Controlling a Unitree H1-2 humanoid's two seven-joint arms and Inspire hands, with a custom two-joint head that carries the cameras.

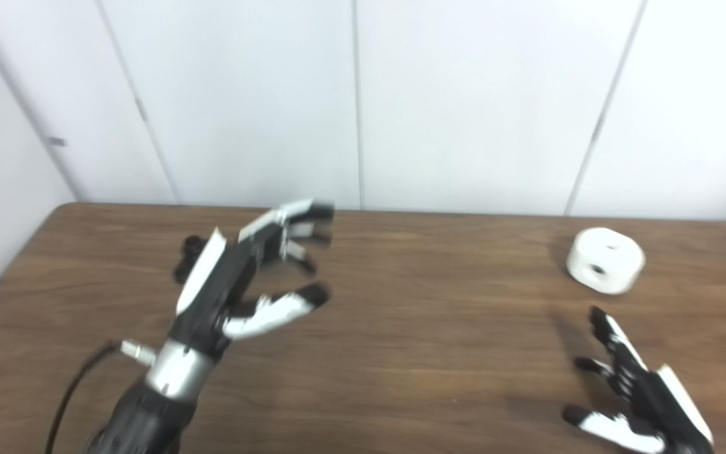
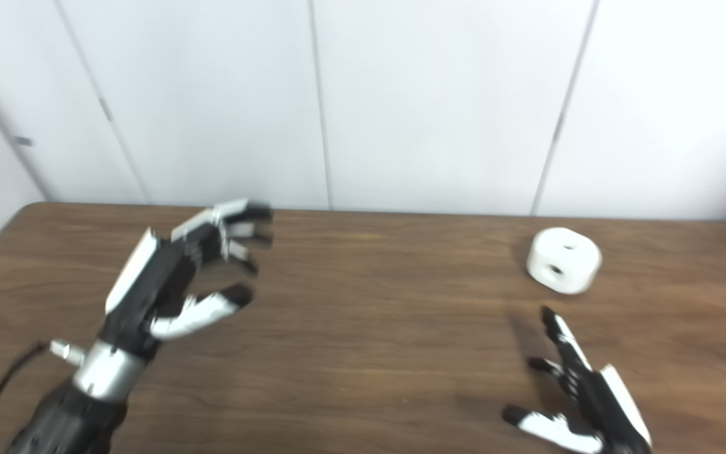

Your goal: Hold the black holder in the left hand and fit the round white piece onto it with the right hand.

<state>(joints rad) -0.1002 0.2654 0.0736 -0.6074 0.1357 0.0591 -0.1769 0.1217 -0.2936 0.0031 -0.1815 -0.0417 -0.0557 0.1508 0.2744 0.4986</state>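
One round white piece [image 1: 605, 260], two dark holes

A wooden table [image 1: 401, 353] carries the round white piece [image 1: 605, 260] and black holder [image 1: 188, 255]

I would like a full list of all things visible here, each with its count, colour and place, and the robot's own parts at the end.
round white plastic piece: one, white with dark holes, far right of table, ahead of the right hand, untouched.
small black holder: one, black, far left of table, mostly hidden behind the left hand.
brown wooden table: one, dark brown, fills the lower picture.
white wall panels: several, white, behind the table.
left hand: one, black and white, raised, open.
right hand: one, black and white, lower right, open.
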